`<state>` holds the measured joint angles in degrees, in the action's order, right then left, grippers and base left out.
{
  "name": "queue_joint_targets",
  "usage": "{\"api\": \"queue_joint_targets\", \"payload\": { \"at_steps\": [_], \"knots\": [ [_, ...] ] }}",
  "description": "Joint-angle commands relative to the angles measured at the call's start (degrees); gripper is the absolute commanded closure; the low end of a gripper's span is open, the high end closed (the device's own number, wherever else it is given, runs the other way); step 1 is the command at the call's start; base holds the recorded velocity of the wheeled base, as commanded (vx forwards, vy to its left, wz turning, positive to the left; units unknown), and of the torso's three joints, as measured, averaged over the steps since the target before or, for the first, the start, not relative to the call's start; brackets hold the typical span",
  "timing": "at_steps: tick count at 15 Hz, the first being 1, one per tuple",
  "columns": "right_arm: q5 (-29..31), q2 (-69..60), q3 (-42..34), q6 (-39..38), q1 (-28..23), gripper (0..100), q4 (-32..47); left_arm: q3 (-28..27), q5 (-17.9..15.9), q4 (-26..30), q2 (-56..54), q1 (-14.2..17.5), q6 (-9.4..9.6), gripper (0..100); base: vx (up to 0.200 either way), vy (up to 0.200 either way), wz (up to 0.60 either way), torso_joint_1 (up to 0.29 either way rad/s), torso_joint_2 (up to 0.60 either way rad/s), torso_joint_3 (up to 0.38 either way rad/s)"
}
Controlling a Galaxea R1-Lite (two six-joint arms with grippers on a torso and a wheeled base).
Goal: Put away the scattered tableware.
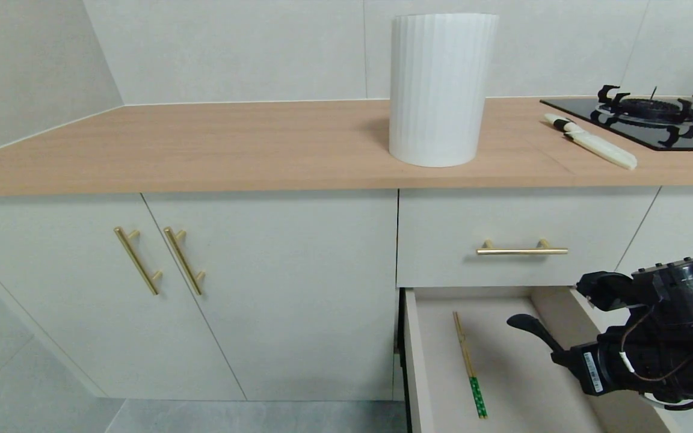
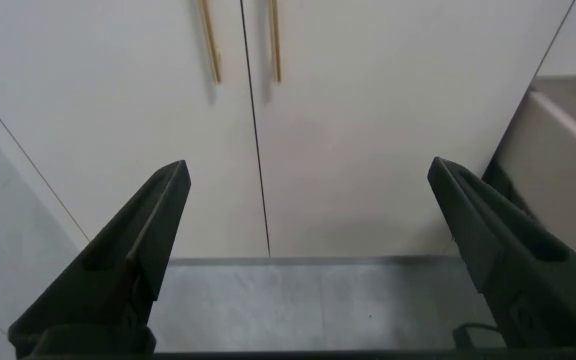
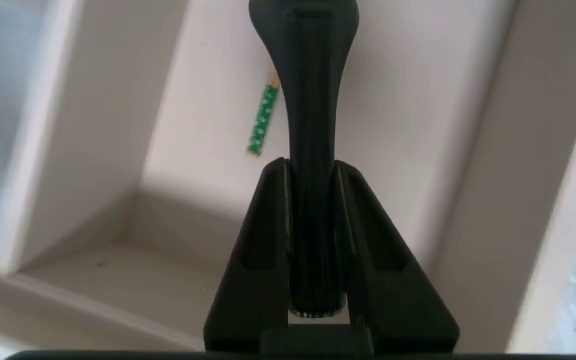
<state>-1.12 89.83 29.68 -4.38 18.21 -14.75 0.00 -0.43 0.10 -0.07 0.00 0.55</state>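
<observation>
Before me runs a wooden counter (image 1: 202, 144) against pale tiled walls (image 1: 232, 48); below it, cream cupboard doors (image 1: 274, 288) with brass handles (image 1: 137, 260) stand above the grey floor (image 1: 250, 416).

left gripper (image 2: 305, 168) – spread wide | facing pale cabinet doors (image 2: 368, 130) | two gold handles (image 2: 210, 40) | grey floor (image 2: 308, 300)

Chopsticks (image 1: 469, 364) tan, green dotted ends; utensil (image 1: 533, 329) black; canister (image 1: 437, 90) white, ribbed.

Chopsticks (image 1: 470, 364) inside the lower drawer (image 1: 417, 361)
</observation>
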Motion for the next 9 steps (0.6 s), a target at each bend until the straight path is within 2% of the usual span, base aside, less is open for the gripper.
{"api": "queue_joint_targets", "payload": {
  "at_steps": [1, 6, 9],
  "knots": [
    [0.1, 0.3, 0.0, 0.0, 0.1, 100, -0.1, 0.0, 0.0, 0.0, 0.1, 0.0, 0.07, 0, 0.000, 0.000, 0.00, -0.041, 0.25, 0.188],
    [0.1, 2.5, -0.4, 0.0, 0.1, 100, -3.8, 0.0, 0.0, 0.0, 0.1, 0.0, 0.07, 0, 0.000, 0.000, 0.00, -0.014, 0.05, 0.042],
    [2.7, 9.7, -0.3, -3.7, 0.1, 100, -10.5, 0.0, 0.0, 0.0, 0.1, 0.0, -0.02, 0, 0.000, 0.000, 0.00, 0.000, 0.00, 0.000]
  ]
}}
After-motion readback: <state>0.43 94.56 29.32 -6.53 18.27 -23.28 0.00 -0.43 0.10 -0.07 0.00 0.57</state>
